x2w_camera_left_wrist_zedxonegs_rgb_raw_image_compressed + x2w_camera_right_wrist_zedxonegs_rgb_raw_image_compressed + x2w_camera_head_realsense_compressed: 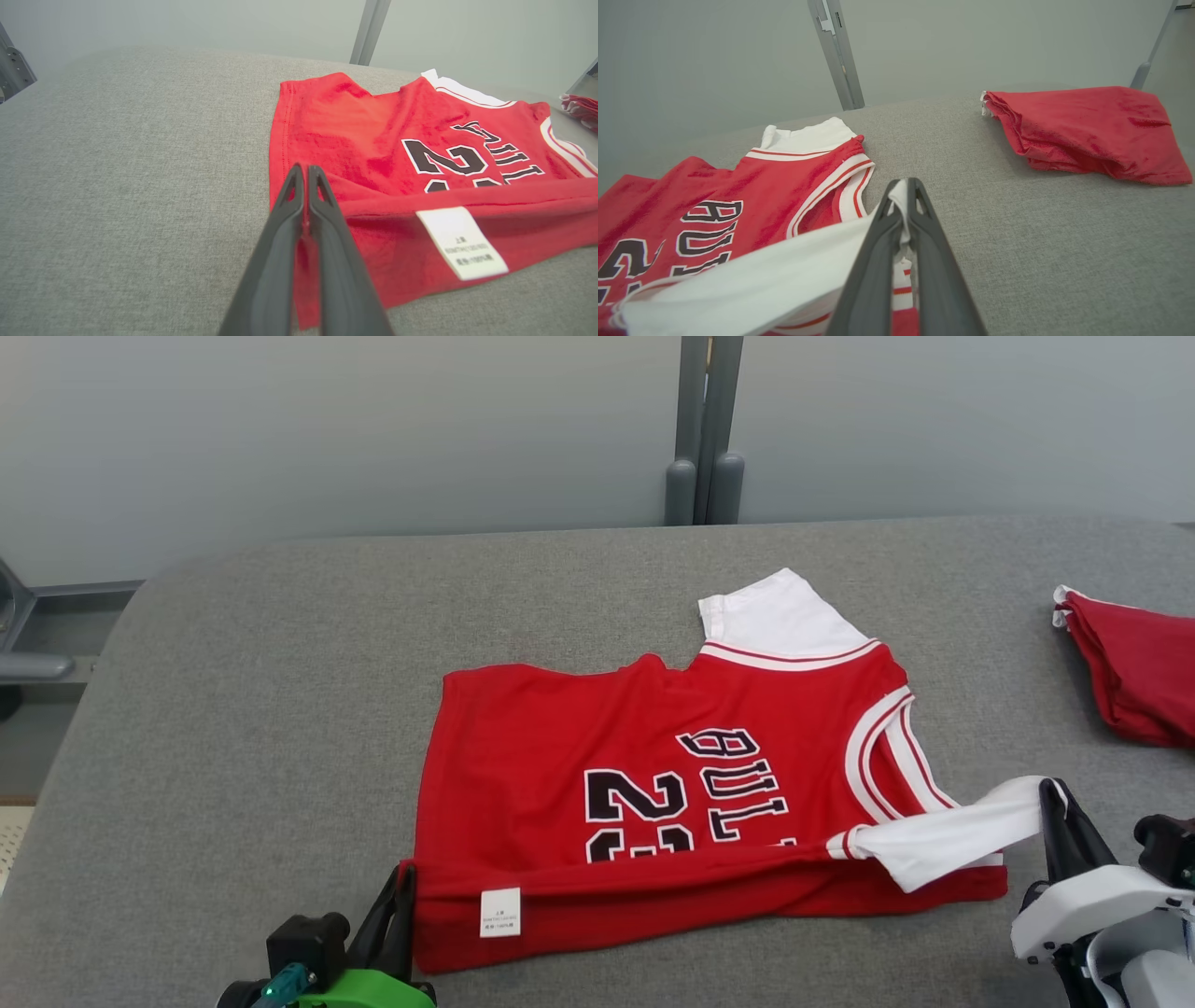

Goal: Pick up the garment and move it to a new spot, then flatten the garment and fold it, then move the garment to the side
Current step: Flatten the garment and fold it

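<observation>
At the near left of the grey table (233,709), the left gripper (404,879) is closed on the near left corner of the red jersey (653,775). The left wrist view brings this close, with red hem cloth pinched between the fingers (275,252). The jersey lies mid-table, its near edge folded over so a white label (499,912) faces up. The head view gives its whole outline, which both wrist views crop. The right gripper (1053,793) is clamped on the white sleeve (952,835), which stretches out to the right. Farther right lies a folded red cloth (1087,130), cut by the head view's edge but whole in the right wrist view.
</observation>
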